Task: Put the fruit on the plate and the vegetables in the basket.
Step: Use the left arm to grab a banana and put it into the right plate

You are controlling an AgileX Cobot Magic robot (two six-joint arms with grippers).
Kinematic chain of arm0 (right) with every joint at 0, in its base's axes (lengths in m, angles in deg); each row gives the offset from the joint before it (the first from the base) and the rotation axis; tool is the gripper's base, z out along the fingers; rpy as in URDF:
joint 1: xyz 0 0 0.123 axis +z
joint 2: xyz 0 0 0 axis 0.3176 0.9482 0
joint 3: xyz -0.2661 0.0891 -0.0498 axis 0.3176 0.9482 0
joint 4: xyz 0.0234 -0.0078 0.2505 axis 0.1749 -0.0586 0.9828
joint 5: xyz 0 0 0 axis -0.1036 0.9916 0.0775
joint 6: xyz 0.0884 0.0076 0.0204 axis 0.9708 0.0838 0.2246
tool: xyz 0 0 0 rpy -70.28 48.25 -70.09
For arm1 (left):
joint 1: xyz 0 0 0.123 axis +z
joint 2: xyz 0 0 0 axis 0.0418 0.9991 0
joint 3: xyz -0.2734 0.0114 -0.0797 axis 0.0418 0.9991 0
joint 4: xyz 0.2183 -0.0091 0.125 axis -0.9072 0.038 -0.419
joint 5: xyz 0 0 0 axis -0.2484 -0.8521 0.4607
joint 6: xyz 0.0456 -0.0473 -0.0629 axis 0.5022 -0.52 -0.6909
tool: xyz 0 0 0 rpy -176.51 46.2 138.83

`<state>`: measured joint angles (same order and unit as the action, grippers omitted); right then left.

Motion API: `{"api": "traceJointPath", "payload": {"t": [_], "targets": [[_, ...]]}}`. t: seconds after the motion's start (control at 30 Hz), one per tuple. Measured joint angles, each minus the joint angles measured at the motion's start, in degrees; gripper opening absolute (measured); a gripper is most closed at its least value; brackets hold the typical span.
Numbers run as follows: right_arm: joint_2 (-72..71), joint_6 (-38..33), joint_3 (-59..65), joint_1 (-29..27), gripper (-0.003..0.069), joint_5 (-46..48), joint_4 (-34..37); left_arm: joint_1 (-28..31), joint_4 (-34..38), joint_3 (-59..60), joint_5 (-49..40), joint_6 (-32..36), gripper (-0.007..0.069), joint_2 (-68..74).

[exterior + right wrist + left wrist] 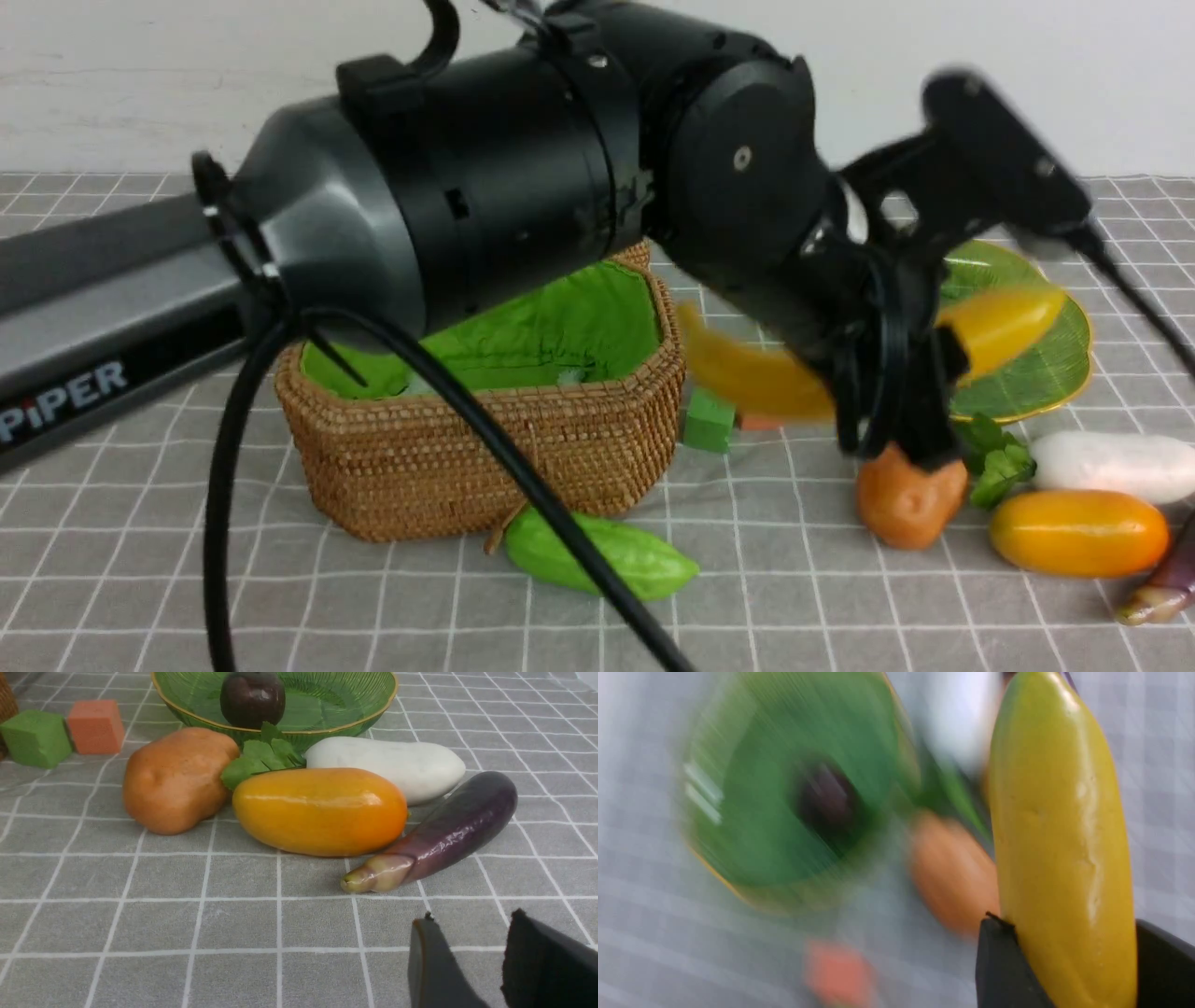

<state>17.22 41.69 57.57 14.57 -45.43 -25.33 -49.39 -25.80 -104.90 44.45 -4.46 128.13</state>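
Note:
My left gripper [896, 439] is shut on the long yellow banana [1008, 322], held in the air across the near edge of the green plate [1046, 373]. The left wrist view is blurred; the banana [1059, 835] sits between the jaws there. A dark plum [252, 697] lies in the plate [355, 700]. On the cloth lie the mango [320, 812], potato [177, 779], white radish [387, 767] and eggplant [448, 830]. My right gripper [472, 914] hangs open just short of the eggplant, holding nothing. The green-lined basket [485, 457] stands open at the left, with the green gourd [607, 555] in front of it.
A green cube [35, 737] and an orange cube [96, 725] sit between the basket and the plate. The left arm's big body and black cable [523, 467] cross in front of the basket. A grey checked cloth covers the table.

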Motion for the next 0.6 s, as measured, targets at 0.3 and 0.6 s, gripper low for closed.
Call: {"api": "traceJointPath", "payload": {"t": [0.3, 0.6], "targets": [[0.0, 0.0, 0.0, 0.0, 0.024, 0.0, 0.0, 0.08, -3.53, -1.5, 31.87, 14.02, 0.0304, 18.01], [0.0, 0.0, 0.0, 0.0, 0.024, 0.0, 0.0, 1.14, -5.72, -2.18, 48.98, 10.62, 0.0304, 28.37]]}}
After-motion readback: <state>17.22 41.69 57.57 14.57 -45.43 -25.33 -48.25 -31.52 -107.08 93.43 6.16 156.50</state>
